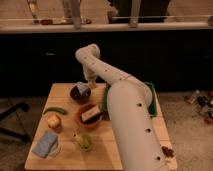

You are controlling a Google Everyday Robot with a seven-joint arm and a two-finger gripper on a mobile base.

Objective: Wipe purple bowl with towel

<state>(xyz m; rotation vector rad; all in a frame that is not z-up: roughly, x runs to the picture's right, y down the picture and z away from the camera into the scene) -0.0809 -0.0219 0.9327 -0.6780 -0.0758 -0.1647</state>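
The purple bowl [79, 93] stands at the back of the wooden table [65, 155], left of centre. A pale blue-grey towel [82, 87] lies in and over the bowl's right side. My gripper [91, 83] points down at the bowl's right rim, touching or right next to the towel. My white arm [127, 115] reaches from the lower right up and over to it, hiding the table's right part.
An orange bowl [90, 116] holding a pale block stands mid-table. A green pepper [55, 110], an apple [53, 121], a pear [83, 141] and a folded blue cloth [45, 144] lie front left. A green tray [153, 100] shows behind the arm. A dark counter is beyond.
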